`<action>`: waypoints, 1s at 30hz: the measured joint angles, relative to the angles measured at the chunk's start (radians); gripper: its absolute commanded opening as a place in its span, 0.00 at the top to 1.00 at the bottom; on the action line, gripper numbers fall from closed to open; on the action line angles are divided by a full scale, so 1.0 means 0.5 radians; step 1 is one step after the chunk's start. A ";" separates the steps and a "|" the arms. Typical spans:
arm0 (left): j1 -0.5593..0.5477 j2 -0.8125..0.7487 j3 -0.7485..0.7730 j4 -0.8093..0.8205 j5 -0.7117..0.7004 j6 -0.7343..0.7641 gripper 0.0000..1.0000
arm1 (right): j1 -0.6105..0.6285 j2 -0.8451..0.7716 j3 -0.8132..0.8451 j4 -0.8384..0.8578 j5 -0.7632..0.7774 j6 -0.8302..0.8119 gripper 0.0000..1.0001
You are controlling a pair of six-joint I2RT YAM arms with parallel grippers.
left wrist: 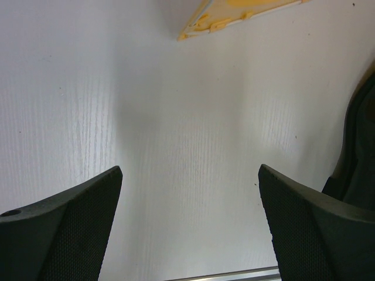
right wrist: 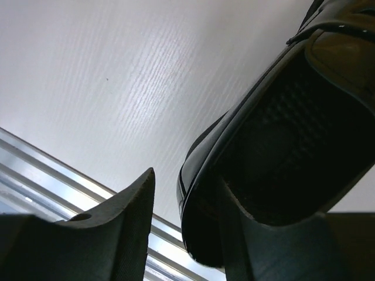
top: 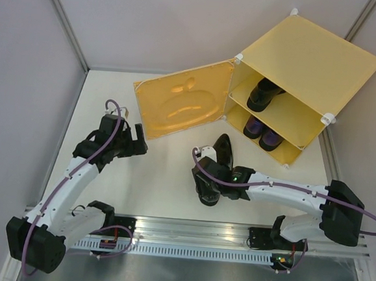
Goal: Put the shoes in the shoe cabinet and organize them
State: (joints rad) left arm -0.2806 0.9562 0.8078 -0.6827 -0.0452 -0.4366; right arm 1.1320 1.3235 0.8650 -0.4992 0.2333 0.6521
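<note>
A black shoe (top: 221, 149) lies on the white table in front of the shoe cabinet (top: 305, 52), toe towards it. My right gripper (top: 209, 184) is at its heel. In the right wrist view one finger sits inside the shoe (right wrist: 234, 146) and the other finger (right wrist: 126, 222) stands outside the heel wall with a thin gap, so the right gripper (right wrist: 187, 181) is open around the heel. Another black shoe (top: 264, 94) stands on the upper shelf, and a dark purple pair (top: 261, 132) on the lower level. My left gripper (top: 138, 138) (left wrist: 190, 170) is open and empty above bare table.
The cabinet's yellow door (top: 181, 104) stands wide open to the left, its corner (left wrist: 222, 20) showing in the left wrist view. A metal rail (top: 233, 232) runs along the near table edge. Grey walls close the left and back sides.
</note>
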 measured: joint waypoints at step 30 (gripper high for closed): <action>0.039 -0.094 -0.019 0.053 -0.274 0.079 0.00 | 0.002 -0.066 0.611 -0.622 0.168 0.031 0.99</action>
State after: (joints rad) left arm -0.2611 0.9092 0.7982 -0.6559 -0.1822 -0.3969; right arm 1.1328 1.2903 1.1706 -0.8101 0.3172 0.6674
